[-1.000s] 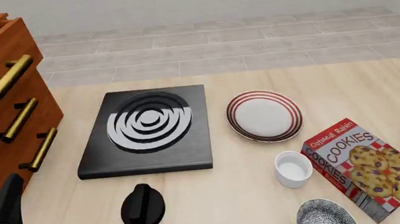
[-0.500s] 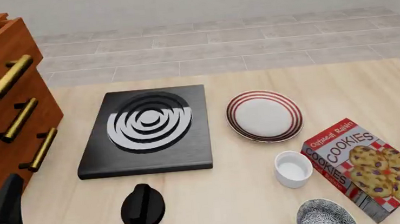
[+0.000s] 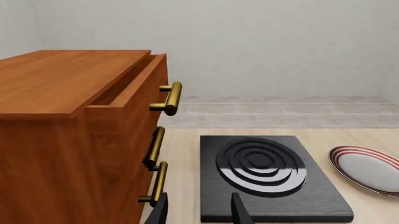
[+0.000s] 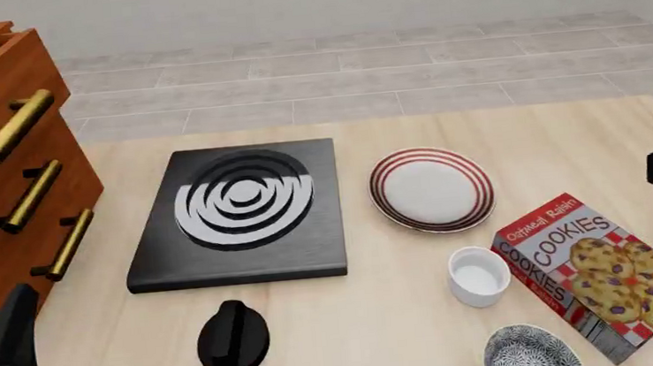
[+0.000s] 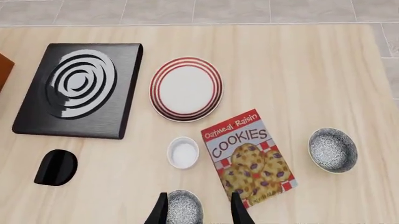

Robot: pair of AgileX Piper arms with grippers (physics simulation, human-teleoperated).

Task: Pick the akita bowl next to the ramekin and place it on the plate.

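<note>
Right hand point(image 5: 197, 209): fingers spread apart, nothing held between them. It is carried high above the counter point(image 5: 324, 70), looking down, with the akita bowl point(image 5: 184, 206) framed directly between the two fingers. That alignment is judged to be a setup for a descent onto the bowl. In the front view only a dark part of this arm is seen at the right edge.

The akita bowl is seen at the near edge of the counter, just below the hand. The ramekin point(image 5: 183, 152) stands a little beyond the hand, close to the bowl but not touching it. This closeness is what marks the bowl as the target. A second patterned bowl point(image 5: 333, 150) is set off to the hand's right, on the far side of the cookie box point(image 5: 249, 157), well apart from the ramekin.

The plate point(image 5: 186, 88) lies further ahead of the hand, past the ramekin, bare and ready to receive. The carry is judged to pass over or beside the ramekin, so lift height will matter.

Left hand point(image 3: 198, 211): fingers apart, empty, parked low beside the wooden drawer unit point(image 3: 74, 140), facing the black stove point(image 3: 268, 177). It is kept out of the working area, apparently idle.

A black knob point(image 5: 56, 167) is noted on the counter, well left of the right hand.
</note>
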